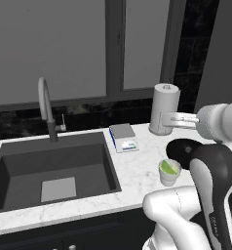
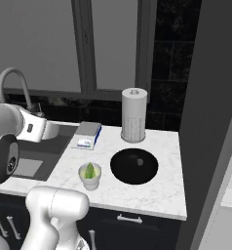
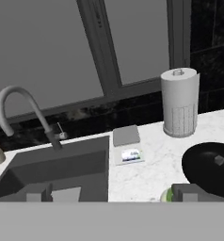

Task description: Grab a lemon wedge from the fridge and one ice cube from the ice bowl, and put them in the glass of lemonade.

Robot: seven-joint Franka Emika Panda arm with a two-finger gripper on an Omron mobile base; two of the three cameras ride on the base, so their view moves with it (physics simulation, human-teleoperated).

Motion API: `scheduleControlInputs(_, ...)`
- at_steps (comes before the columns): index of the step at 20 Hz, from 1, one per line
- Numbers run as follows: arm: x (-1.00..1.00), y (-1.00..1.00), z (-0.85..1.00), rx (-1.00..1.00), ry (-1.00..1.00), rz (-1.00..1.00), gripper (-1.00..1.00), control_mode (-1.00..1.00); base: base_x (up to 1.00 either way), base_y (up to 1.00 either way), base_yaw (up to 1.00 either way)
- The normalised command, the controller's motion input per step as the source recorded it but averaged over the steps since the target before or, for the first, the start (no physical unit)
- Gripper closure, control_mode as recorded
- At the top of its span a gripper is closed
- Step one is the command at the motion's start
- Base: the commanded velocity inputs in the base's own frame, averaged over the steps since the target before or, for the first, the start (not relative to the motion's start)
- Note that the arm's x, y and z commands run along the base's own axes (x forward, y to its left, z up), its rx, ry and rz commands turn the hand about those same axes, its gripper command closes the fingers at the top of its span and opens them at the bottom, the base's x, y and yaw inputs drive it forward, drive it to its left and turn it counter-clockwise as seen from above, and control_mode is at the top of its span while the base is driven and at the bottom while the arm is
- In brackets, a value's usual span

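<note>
Lemon wedge (image 2: 90, 170) sits in glass of lemonade (image 2: 89, 177) beside ice bowl (image 2: 134, 166)

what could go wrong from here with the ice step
The ice cube is one tiny piece in the wide ice bowl, so the open gripper may push it around rather than pinch it. The glass stands close beside the bowl, and a swinging arm might tip it.

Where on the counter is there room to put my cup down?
Bare marble lies between the sink and the ice bowl, ahead of the small scale, and along the front edge past the glass of lemonade. A strip runs right of the bowl to the fridge. It's crowded at the back, by the paper-towel roll.
</note>
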Motion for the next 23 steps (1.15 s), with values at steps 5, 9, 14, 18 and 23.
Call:
scheduleControlInputs(5,0.18,-0.25,0.00,0.01,0.00,-0.01,-1.00,-1.00,0.00,0.00,0.00)
scheduleControlInputs(9,0.06,-0.03,-0.03,0.00,0.01,-0.03,-1.00,-1.00,0.00,0.00,0.00)
scheduleControlInputs(14,0.00,0.00,-0.07,0.00,0.01,-0.04,-1.00,-1.00,0.00,0.00,0.00)
scheduleControlInputs(18,0.00,0.00,0.00,0.00,0.00,0.00,-1.00,-1.00,0.00,0.00,0.00)
scheduleControlInputs(23,0.00,0.00,0.00,0.00,0.00,0.00,-1.00,-1.00,0.00,0.00,0.00)
